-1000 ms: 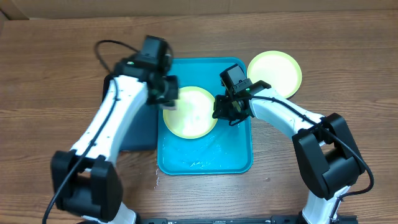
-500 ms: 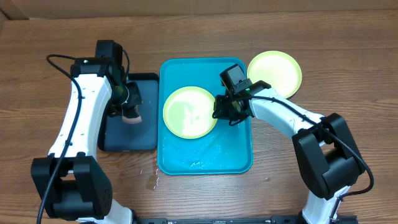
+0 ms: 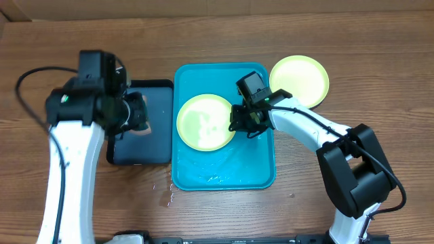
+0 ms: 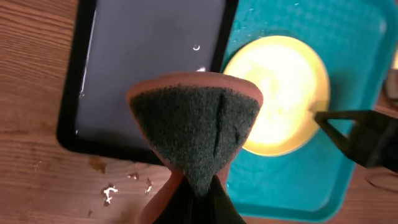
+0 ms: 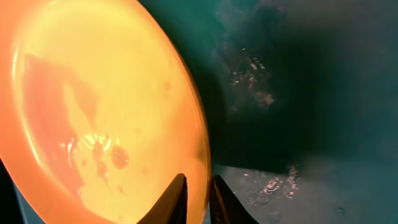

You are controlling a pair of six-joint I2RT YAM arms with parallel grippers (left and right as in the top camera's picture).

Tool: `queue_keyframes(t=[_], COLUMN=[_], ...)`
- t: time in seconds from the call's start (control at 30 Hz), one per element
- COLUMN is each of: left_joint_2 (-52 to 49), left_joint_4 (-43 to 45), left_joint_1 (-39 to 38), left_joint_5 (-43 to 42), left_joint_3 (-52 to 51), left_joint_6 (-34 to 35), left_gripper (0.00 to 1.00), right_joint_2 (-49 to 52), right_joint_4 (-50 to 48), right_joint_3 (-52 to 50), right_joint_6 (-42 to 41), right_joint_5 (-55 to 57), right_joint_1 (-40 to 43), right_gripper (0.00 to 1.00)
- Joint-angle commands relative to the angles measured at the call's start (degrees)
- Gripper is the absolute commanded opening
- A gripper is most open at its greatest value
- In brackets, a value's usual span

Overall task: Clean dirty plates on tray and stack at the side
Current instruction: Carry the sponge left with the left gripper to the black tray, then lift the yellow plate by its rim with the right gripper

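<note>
I have the left gripper pinching the sponge over the dark tray, right gripper slightly open around the plate's rim at its three o'clock.

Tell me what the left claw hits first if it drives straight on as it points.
Probably the dark tray, near its edge beside the teal tray, with the sponge in the left claw touching first. Depth is unclear.

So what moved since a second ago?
The left pincer, shut on the sponge, swung left off the yellow-green plate and now hangs over the dark tray. The right pincer opened slightly around that plate's right rim. The plate, the teal tray and the second plate beside it did not move.
</note>
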State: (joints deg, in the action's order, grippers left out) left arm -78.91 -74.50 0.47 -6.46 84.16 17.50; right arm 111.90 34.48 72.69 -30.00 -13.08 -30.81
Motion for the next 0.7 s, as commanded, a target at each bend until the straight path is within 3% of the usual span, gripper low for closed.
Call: queue_keyframes(t=[0.0,0.67], left_joint_2=[3.87,10.05], left_joint_4=[-1.2,-6.62], left_joint_1=[-0.13,-0.17], left_joint_5=[-0.83,-1.07], left_joint_3=[1.09,0.94], left_joint_6=[-2.21,-3.41], left_gripper=[0.04,0.04], right_joint_2=[-0.66,-0.63], right_joint_4=[-0.39,-0.44], right_joint_3=[-0.37,-0.96], right_joint_6=[-0.2,-3.02], right_joint_5=[1.31,5.99], right_joint_1=[-1.16,-1.7], right_gripper=[0.15,0.16])
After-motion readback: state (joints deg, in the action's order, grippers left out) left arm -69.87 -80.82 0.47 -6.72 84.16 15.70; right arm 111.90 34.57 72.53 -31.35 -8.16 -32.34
